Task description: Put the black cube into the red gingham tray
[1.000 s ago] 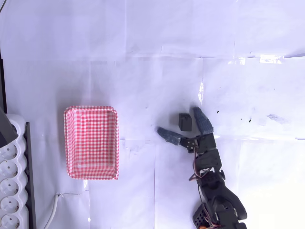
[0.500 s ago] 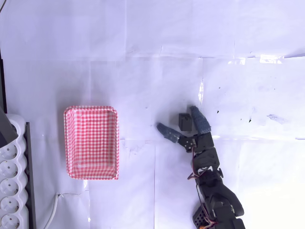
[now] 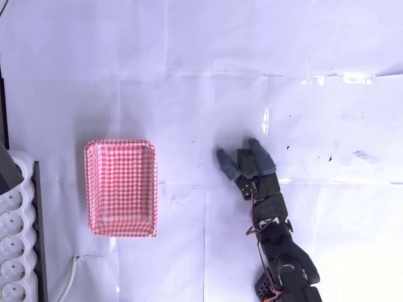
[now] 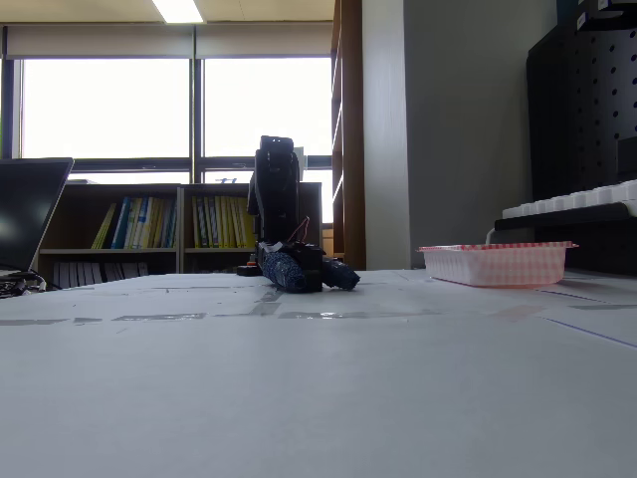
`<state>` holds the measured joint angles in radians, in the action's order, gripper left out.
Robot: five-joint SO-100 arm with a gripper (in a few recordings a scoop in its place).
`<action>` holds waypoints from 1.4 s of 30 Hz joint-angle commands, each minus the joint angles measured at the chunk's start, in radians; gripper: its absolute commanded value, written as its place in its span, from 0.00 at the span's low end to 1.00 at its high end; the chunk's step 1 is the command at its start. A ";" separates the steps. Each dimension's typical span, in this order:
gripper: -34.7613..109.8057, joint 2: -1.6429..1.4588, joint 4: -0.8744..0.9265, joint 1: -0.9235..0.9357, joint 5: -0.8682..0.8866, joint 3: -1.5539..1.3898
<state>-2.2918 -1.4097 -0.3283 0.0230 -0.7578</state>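
Note:
In the overhead view the black cube (image 3: 245, 161) rests on the white table right of centre. My gripper (image 3: 237, 149) reaches up from the bottom edge and straddles it. The right blue-padded finger (image 3: 263, 158) lies against the cube's right side. The left finger (image 3: 228, 164) slants close to its left side, with its tip still spread away. The jaws stand open, narrowly. Far to the left lies the red gingham tray (image 3: 120, 187), with nothing in it. In the fixed view the gripper (image 4: 304, 271) sits low on the table and the tray (image 4: 495, 262) is off to the right.
A white power strip (image 3: 16, 251) and a cable (image 3: 72, 274) sit at the lower left edge of the overhead view. White paper covers the table between cube and tray. A laptop (image 4: 30, 219) stands at the left of the fixed view.
The left finger has swung in toward the cube, narrowing the jaws. The arm has crept slightly forward. The cube has stayed in place.

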 commanded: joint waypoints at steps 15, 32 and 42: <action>0.24 0.256 0.365 0.002 0.087 0.077; 0.24 0.833 2.611 -0.284 -0.373 -1.057; 0.24 0.304 3.005 -0.548 -0.522 -2.062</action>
<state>-1.8423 1.5278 -0.8038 -0.4679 -2.1967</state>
